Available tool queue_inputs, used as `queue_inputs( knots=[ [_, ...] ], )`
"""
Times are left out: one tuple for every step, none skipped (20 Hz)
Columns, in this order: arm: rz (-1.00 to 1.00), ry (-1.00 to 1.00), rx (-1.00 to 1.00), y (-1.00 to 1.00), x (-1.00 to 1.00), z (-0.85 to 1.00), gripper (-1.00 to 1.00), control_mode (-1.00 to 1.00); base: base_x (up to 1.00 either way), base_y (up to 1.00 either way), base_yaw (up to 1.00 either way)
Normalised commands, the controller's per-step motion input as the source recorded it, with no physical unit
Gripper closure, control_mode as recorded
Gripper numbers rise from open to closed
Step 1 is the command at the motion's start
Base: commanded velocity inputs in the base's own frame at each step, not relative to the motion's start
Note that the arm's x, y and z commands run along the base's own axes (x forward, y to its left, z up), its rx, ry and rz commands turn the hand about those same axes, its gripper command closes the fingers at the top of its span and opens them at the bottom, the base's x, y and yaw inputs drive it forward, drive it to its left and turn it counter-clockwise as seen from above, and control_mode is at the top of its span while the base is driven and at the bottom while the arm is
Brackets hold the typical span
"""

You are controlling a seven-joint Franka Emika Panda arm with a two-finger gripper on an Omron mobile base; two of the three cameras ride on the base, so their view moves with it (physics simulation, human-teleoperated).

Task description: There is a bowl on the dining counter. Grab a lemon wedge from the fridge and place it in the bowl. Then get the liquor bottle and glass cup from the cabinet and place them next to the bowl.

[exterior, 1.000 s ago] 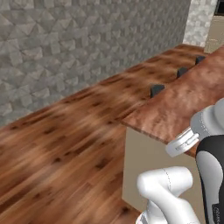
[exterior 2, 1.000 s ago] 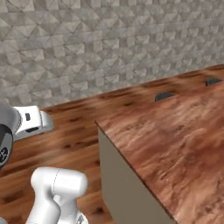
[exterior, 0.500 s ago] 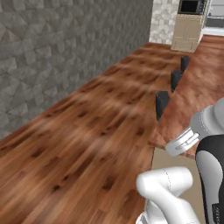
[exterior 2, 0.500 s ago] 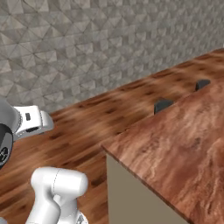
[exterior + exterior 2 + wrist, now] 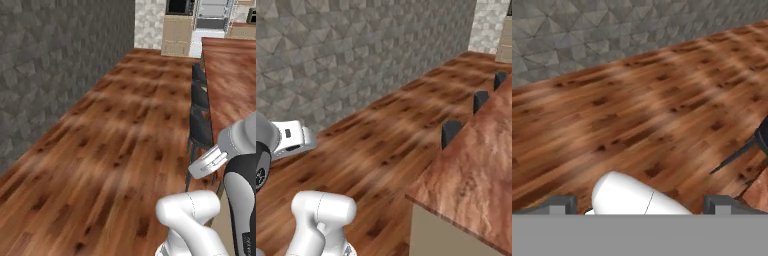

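1. The pincer shows at the bottom of the hand view. Its two small dark finger tips stand far apart, so it is spread wide. It holds nothing and only a white part of the robot's own arm and floor show between the tips.
2. Under the pincer is the brown wooden plank floor. The same floor runs away from the robot in the left base view and in the right base view.
3. The reddish-brown stone-look desk is close on the right side of the right base view. Its near corner points at the robot. A pale side panel sits under that corner.
4. In the left base view the same desk runs along the right side and far back.
5. Three dark stools stand in a row along the desk's long edge, on the floor side. The near dark stool touches the edge, then the middle dark stool, then the far dark stool.
6. The grey stone-pattern wall stands on the other side of the floor, well apart from the desk.
7. Far back in the left base view are pale wood cabinets, a black oven above them and a white-and-grey fridge beside them.
8. I cannot tell where the bowl, lemon wedge, bottle or cup are.
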Motion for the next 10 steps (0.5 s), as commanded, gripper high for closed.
queue_inputs(
  knots=[
    [0.0, 0.0, 0.0, 0.0, 0.0, 0.0, -1.0, 1.0, 0.84, 1.0, -0.39],
    [0.0, 0.0, 0.0, 0.0, 0.0, 0.0, -1.0, 1.0, 0.82, 1.0, -0.39],
    [0.0, 0.0, 0.0, 0.0, 0.0, 0.0, -1.0, 1.0, 0.81, 1.0, -0.39],
    [0.0, 0.0, 0.0, 0.0, 0.0, 0.0, -1.0, 1.0, 0.8, 1.0, -0.39],
    [0.0, 0.0, 0.0, 0.0, 0.0, 0.0, -1.0, 1.0, 0.8, 1.0, -0.39],
    [0.0, 0.0, 0.0, 0.0, 0.0, 0.0, -1.0, 1.0, 0.8, 1.0, -0.39],
    [0.0, 0.0, 0.0, 0.0, 0.0, 0.0, -1.0, 1.0, 0.8, 1.0, -0.39],
    [0.0, 0.0, 0.0, 0.0, 0.0, 0.0, -1.0, 1.0, 0.8, 1.0, -0.39],
    [0.0, 0.0, 0.0, 0.0, 0.0, 0.0, -1.0, 1.0, 0.8, 1.0, -0.39],
    [0.0, 0.0, 0.0, 0.0, 0.0, 0.0, -1.0, 1.0, 0.81, 1.0, -0.4]
  ],
)
